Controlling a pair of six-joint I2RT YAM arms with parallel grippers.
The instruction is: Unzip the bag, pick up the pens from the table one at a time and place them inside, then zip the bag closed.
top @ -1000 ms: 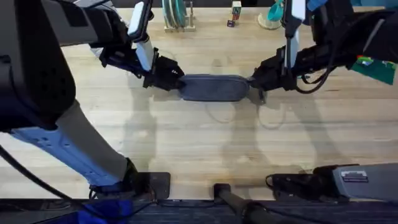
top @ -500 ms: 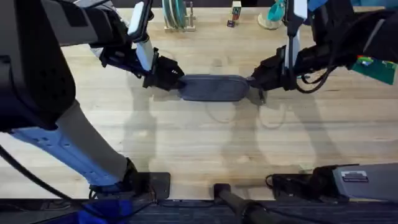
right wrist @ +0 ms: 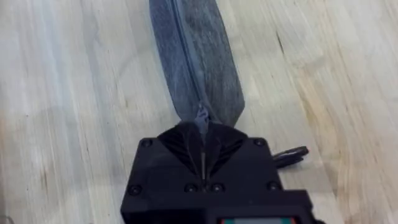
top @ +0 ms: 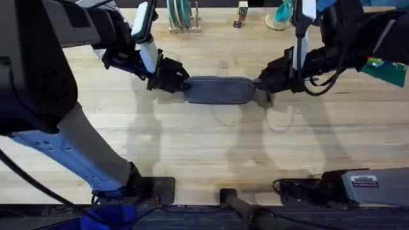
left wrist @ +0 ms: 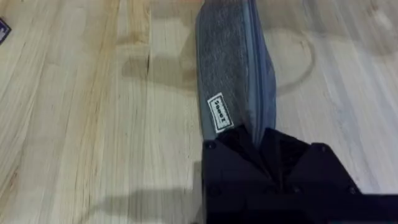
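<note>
The bag lies toward the table's far edge, apparently zipped. The left gripper pinches one end — the right gripper the other.

bag ends: hidden inside both grippers | zipper pull: visible beside the right gripper

1. The table is evenly and brightly lit from above.
2. Soft, pale shadows are cast toward 6 o'clock beneath both arms.
3. The left arm is rendered large, dark and blurred at 9 o'clock.
4. Mild softness is seen in both wrist views.
</note>
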